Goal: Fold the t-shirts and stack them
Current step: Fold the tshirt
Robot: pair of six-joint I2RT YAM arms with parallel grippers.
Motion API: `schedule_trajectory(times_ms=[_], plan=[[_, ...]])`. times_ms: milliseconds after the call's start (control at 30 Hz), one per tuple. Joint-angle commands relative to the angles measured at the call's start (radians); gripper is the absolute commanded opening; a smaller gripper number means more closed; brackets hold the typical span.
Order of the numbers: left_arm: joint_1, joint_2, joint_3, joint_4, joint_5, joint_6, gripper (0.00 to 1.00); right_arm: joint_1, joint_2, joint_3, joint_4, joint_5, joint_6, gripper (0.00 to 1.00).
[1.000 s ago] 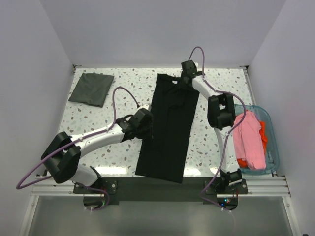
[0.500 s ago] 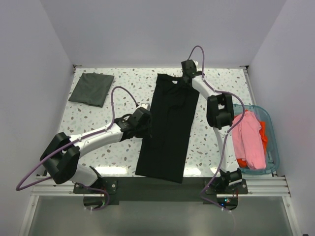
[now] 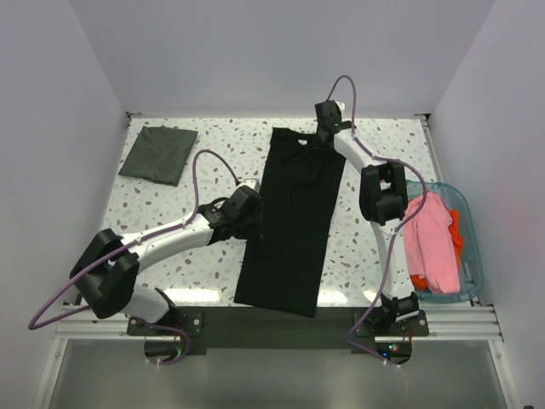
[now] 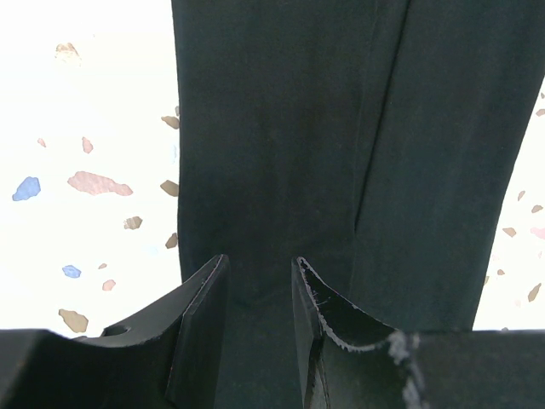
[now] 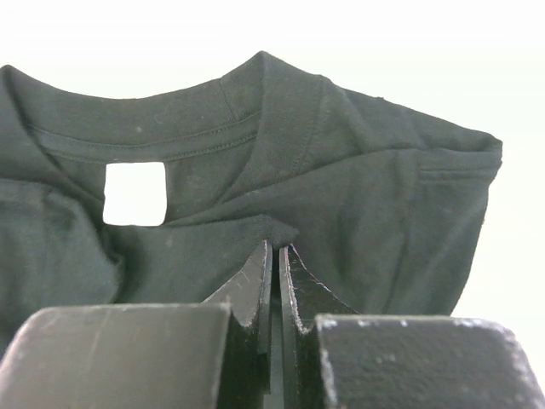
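A large black t-shirt lies in a long folded strip down the middle of the table, collar at the far end. My right gripper sits at that collar end. In the right wrist view it is shut on a small pinch of the black t-shirt, just below the neckline and right of a white tag. My left gripper rests at the strip's left edge. In the left wrist view it stands open over the flat black cloth, fingers apart.
A dark grey t-shirt lies folded square at the far left corner. A clear blue basket at the right edge holds a pink t-shirt and an orange one. Speckled tabletop shows between the shirts.
The right gripper's jaws have closed onto the black cloth by the collar. The left arm has stayed almost where it was.
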State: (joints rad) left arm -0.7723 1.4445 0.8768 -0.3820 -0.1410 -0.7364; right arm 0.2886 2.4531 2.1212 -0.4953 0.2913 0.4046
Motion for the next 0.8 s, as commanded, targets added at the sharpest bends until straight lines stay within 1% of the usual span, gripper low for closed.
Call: schedule_trajectory(times_ms=[0,167,433,533,667,700,733,767], plan=[[0.008,0.007,-0.007,0.037,0.009,0.023,0.4,-0.003,-0.152,-0.007,0.049,0.054,0.014,0.0],[0.008,0.007,-0.012,0.042,0.011,0.022,0.4,-0.005,-0.226,-0.063,0.05,0.075,0.019,0.0],[0.008,0.005,-0.025,0.052,0.015,0.022,0.4,-0.003,-0.295,-0.17,0.06,0.112,0.03,0.0],[0.008,0.007,-0.03,0.058,0.015,0.022,0.4,-0.003,-0.299,-0.181,0.044,0.121,0.034,0.0],[0.008,0.01,-0.033,0.066,0.021,0.028,0.4,-0.003,-0.261,-0.172,0.006,0.134,0.039,0.0],[0.008,0.01,-0.033,0.068,0.026,0.028,0.4,-0.003,-0.255,-0.168,-0.005,0.135,0.04,0.04],[0.008,0.011,-0.033,0.069,0.03,0.031,0.4,-0.002,-0.232,-0.156,-0.031,0.143,0.046,0.2],[0.008,0.01,-0.032,0.071,0.035,0.032,0.4,-0.003,-0.224,-0.152,-0.041,0.147,0.046,0.28]])
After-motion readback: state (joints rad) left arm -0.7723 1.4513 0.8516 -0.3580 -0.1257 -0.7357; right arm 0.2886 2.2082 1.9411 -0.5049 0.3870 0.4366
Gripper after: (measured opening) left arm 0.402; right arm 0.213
